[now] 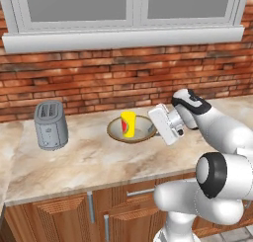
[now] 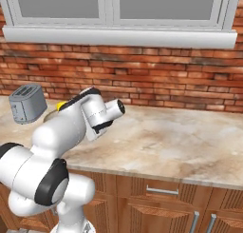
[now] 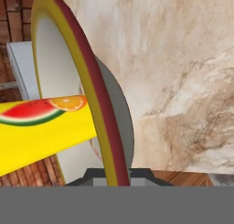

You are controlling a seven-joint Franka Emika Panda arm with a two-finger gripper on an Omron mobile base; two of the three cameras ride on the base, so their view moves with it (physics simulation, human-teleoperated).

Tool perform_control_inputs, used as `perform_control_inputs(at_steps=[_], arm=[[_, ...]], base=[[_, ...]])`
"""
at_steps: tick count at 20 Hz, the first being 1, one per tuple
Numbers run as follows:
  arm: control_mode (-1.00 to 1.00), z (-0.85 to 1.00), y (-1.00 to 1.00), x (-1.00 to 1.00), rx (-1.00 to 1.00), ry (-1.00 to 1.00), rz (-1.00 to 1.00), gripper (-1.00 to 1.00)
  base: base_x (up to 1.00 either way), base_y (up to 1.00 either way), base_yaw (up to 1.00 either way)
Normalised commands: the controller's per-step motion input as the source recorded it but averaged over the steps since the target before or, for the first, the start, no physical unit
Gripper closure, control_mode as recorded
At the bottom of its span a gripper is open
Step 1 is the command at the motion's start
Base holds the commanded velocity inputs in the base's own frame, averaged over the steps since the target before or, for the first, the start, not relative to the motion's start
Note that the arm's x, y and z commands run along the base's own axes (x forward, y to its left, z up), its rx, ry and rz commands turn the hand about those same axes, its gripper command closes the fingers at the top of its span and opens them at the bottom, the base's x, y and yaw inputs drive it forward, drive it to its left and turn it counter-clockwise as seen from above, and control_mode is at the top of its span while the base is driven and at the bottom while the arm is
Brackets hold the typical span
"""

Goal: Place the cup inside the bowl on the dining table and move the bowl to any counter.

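The bowl [image 1: 142, 129] sits low on the counter [image 1: 84, 162] below the window, and I cannot tell whether it touches the top. The yellow cup [image 1: 128, 123] stands upright inside it. My gripper [image 1: 157, 132] reaches in from the right and is shut on the bowl's right rim. In the hand view the dark red and yellow rim [image 3: 93, 83] runs down between my finger tips at the gripper [image 3: 112, 176], with the cup [image 3: 45, 131] and its watermelon mark lying across the left. From the right base view my arm hides most of the bowl, and a sliver of the cup [image 2: 60, 104] shows. The dining table is out of view.
A grey toaster [image 1: 50, 125] stands on the counter left of the bowl, and it also shows as the toaster [image 2: 27, 102] at far left. The red brick wall [image 1: 99, 78] and a window sill [image 1: 123, 38] back the counter. Wooden cabinets [image 2: 161, 199] with silver handles run below.
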Motion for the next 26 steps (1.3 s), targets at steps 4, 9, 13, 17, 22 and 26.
perform_control_inputs(at_steps=[4,9,13,17,22,26], arm=[[-1.00,-0.19,0.00,0.00,0.00,0.00,-0.02,1.00],[-1.00,-0.20,0.00,0.00,0.00,0.00,-0.02,1.00],[-1.00,-0.19,0.00,0.00,0.00,0.00,-0.02,1.00],[-1.00,-0.15,0.00,0.00,0.00,0.00,-0.02,1.00],[-1.00,-0.16,0.00,0.00,-0.01,0.00,-0.03,1.00],[-1.00,-0.11,0.00,0.02,-0.02,0.00,-0.02,1.00]], base=[[0.00,0.00,0.00],[0.00,0.00,0.00],[0.00,0.00,0.00],[0.00,0.00,0.00],[0.00,0.00,0.00],[0.00,0.00,0.00]])
